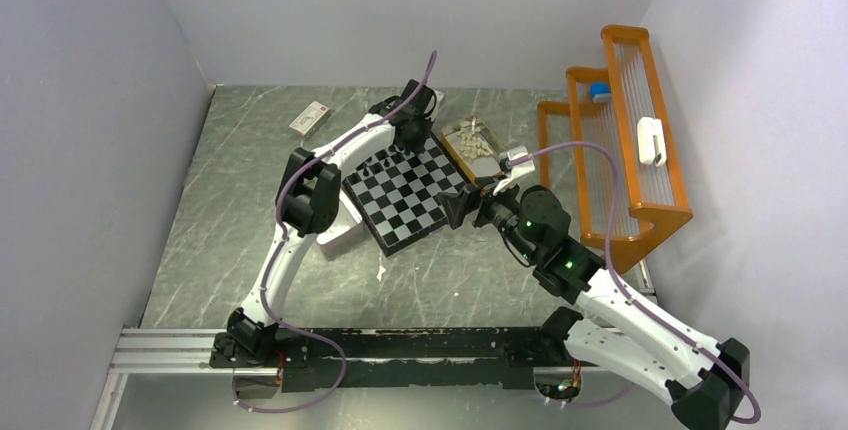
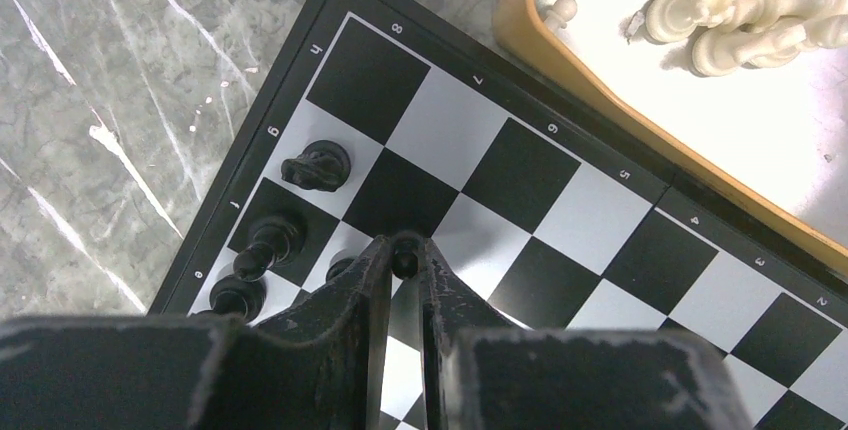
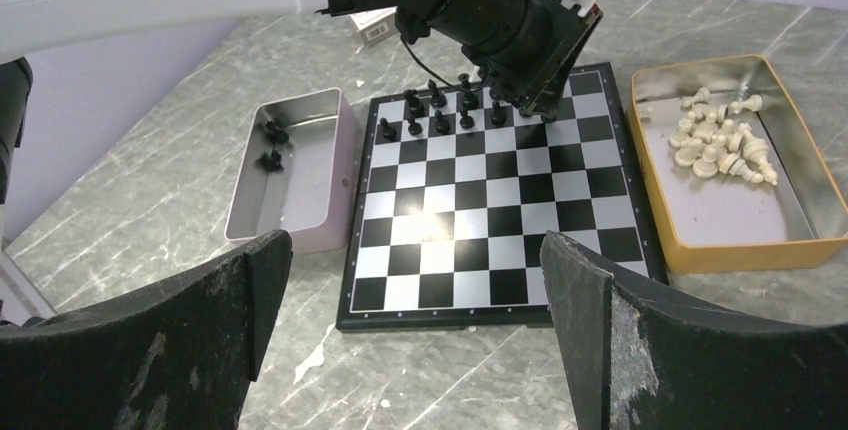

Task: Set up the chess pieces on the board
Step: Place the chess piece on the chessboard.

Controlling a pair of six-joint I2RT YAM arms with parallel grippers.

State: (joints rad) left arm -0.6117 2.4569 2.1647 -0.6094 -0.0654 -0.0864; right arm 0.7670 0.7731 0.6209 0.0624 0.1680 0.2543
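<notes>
Grey marbled stone makes up the worktop [image 1: 190,250], walled in by pale panels. The chessboard [image 1: 405,200] lies skewed near its middle, a grey tin [image 3: 300,110] touching one side and a tan tray [image 3: 735,250] just beside the opposite one. I see the black chessmen [image 3: 440,110] standing in two short rows along one edge of the chessboard, at the end nearest the grey tin, and two more [image 3: 270,145] lie inside that tin. The cream-white chessmen [image 3: 715,140] are heaped in the tan tray toward its far end. My left tool [image 2: 405,248] reaches down over the corner of the chessboard marked h and 8, next to a black knight [image 2: 316,165]. Its fingers are only a narrow slot apart, with the head of a black pawn [image 2: 405,264] sitting in that slot. I cannot tell whether the pads press on the pawn or have let it go. My right tool [image 3: 415,240] hangs back over the worktop off the near edge of the chessboard, fingers spread wide with nothing between them. An orange rack [image 1: 640,220] stands along the right edge of the worktop, and a small white box [image 1: 310,118] rests near the far left corner.
</notes>
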